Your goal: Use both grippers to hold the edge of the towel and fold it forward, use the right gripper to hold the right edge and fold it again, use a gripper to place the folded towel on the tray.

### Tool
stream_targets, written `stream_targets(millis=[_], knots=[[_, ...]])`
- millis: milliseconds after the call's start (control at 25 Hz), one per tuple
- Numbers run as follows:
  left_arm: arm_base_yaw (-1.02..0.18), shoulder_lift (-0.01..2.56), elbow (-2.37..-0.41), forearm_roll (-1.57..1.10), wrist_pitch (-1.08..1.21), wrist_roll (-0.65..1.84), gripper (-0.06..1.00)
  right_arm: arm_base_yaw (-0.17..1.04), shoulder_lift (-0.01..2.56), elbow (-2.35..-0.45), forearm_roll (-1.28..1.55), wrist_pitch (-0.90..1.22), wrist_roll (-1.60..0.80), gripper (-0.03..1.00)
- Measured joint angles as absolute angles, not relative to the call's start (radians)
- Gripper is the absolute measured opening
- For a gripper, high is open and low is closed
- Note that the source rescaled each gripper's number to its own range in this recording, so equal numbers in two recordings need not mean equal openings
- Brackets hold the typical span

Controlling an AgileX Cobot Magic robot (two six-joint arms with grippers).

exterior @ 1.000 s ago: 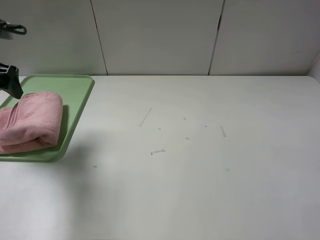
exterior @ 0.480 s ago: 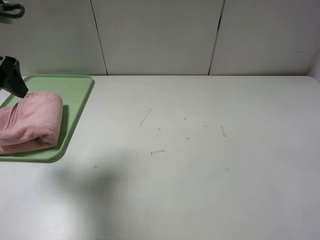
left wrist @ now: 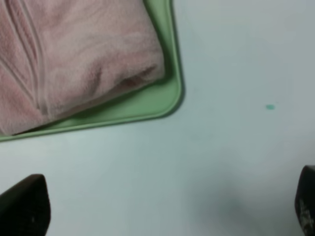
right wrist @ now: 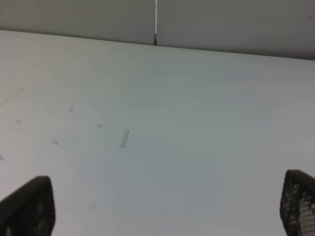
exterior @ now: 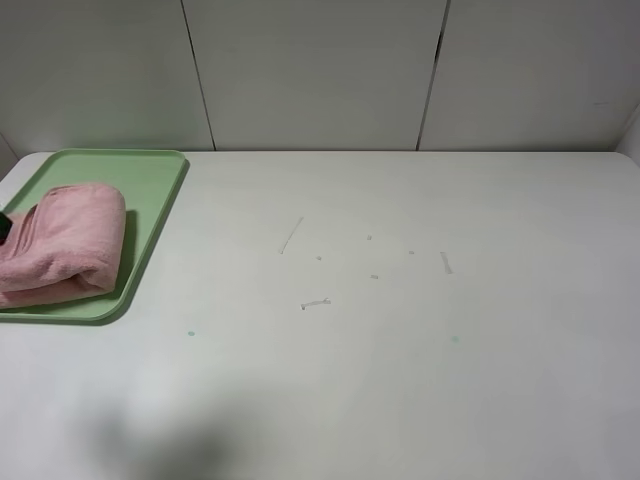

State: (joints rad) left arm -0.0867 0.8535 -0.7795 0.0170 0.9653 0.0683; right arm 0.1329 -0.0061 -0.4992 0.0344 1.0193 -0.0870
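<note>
The pink towel (exterior: pixel 62 242) lies folded on the green tray (exterior: pixel 150 180) at the table's far left. It also shows in the left wrist view (left wrist: pixel 74 54), filling the tray's corner (left wrist: pixel 165 96). My left gripper (left wrist: pixel 165 206) is open and empty, hovering over bare table just off that tray corner, apart from the towel. In the exterior view only a dark sliver shows at the left edge (exterior: pixel 3 228). My right gripper (right wrist: pixel 162 206) is open and empty above bare table and is out of the exterior view.
The white table (exterior: pixel 400 350) bears a few small scuff marks (exterior: pixel 315 303) and a green dot (exterior: pixel 190 333). A panelled wall (exterior: pixel 320 70) stands behind the table's back edge.
My left gripper has left its place above the tray's back left corner and moved almost out of the exterior view. Its shadow has slid toward the table's front. The towel has not moved.
</note>
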Motion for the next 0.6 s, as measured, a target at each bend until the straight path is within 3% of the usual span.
stream_targets(millis=[600], knots=[[-0.087, 0.469, -0.612, 0.015, 1.150, -0.035, 1.00, 0.133, -0.006, -0.499, 0.034, 1.019, -0.087, 1.00]])
